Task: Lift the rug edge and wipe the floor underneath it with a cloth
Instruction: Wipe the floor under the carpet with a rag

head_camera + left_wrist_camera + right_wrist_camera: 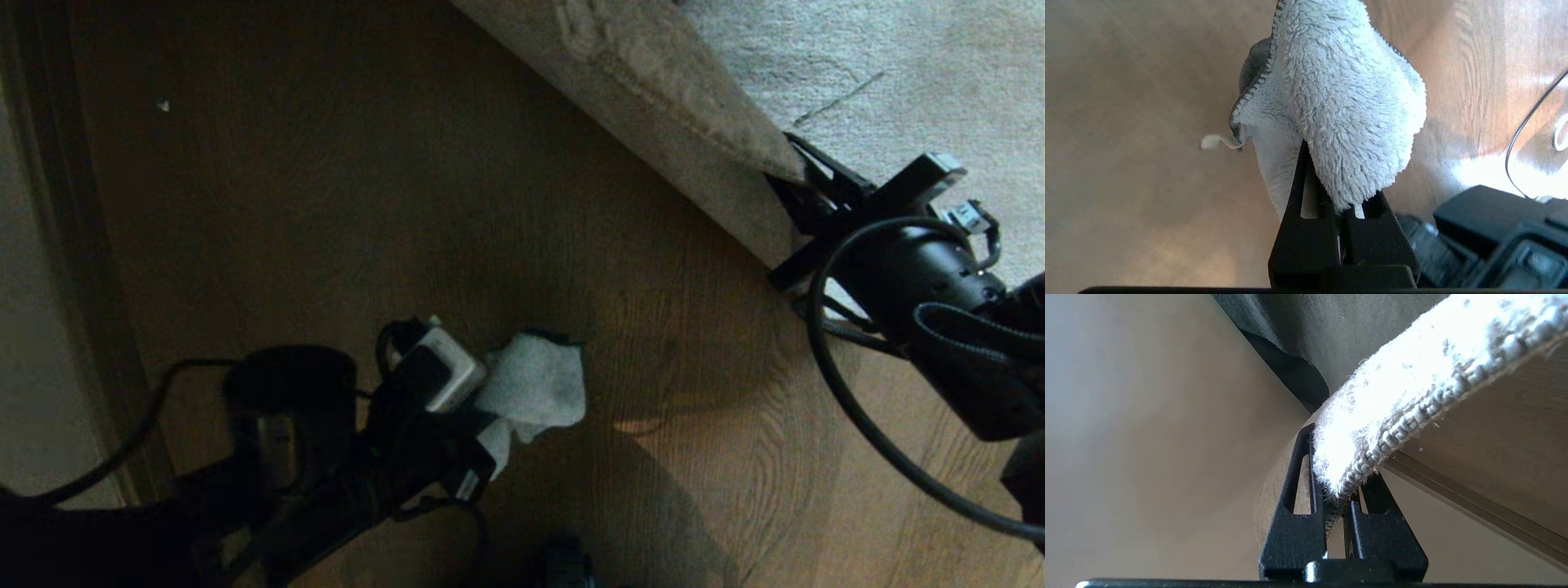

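- The left gripper (490,425), nearest the robot, has its black fingers pressed together on a small pale grey-blue terry cloth (535,388); in the left wrist view the cloth (1339,102) bunches out beyond the fingertips (1306,179), with a dark stitched hem and a small white tag hanging at one side.
- The cloth sits over the brown wood-grain plank floor (326,204), on the robot's side of the rug's hem and well apart from it; whether it touches the planks I cannot tell.
- A dark shadow and a patch of sunlight lie on the floor between the cloth and the rug.
- The hem of the large grey-beige short-pile rug runs diagonally across the floor, from far centre towards the near right.
- The right gripper (804,192) pinches the rug edge (678,106) at its corner, holding it folded up and back so the paler flat backing faces the robot; the right wrist view shows the pile and woven hem (1392,428) clamped between the fingers (1298,490).
- A black cable (849,408) loops from the right arm over the floor beside the hem.
- Beyond the fold the rug's pile lies flat.
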